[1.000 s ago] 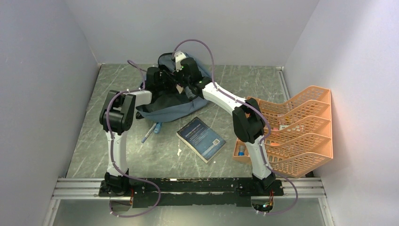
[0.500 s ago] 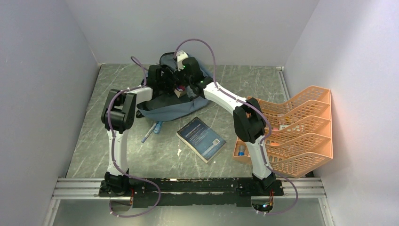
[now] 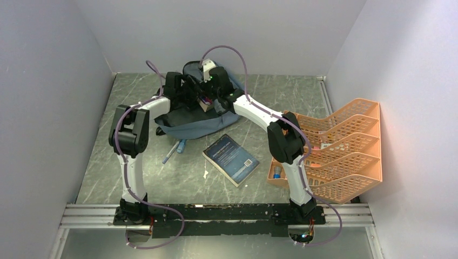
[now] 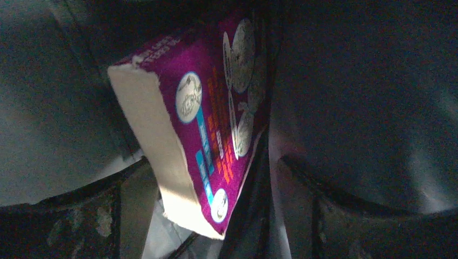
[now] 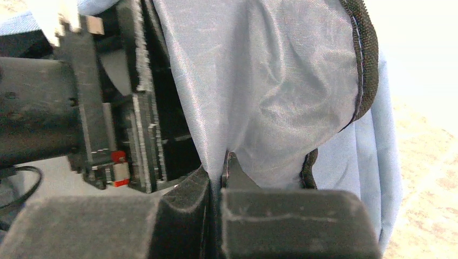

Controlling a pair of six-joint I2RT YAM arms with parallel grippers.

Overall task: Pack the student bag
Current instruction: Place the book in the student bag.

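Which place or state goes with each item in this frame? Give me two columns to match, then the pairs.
Column one:
1. left gripper
2. right gripper
3. dark blue book
4. orange tray

Column two:
A. at the right edge of the table
B. shut on the fabric of the student bag
C. open, by the purple book
D. flat on the table, in front of the bag

Pairs: 1-C, 2-B, 3-D, 4-A

Dark blue book lies flat — orange mesh tray just beside it.
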